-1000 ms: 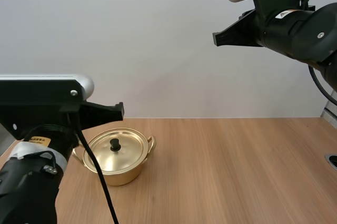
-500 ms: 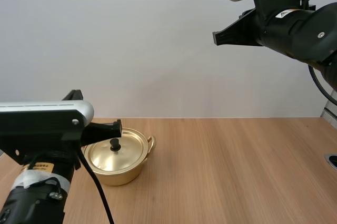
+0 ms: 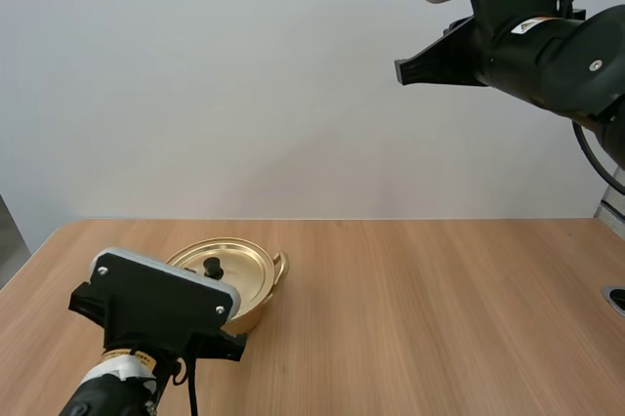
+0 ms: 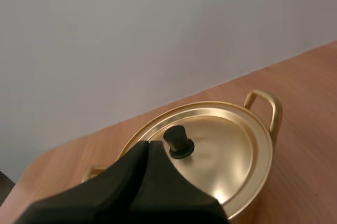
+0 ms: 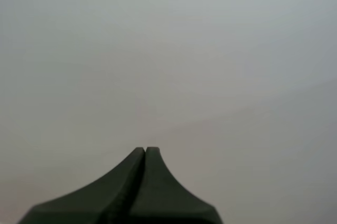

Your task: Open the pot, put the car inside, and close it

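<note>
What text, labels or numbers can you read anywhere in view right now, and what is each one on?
No text is readable.
right arm sticker: printed marks, too small to read.
left arm sticker: yellow, too small to read.
pot and lid: plain gold metal, no markings seen.
</note>
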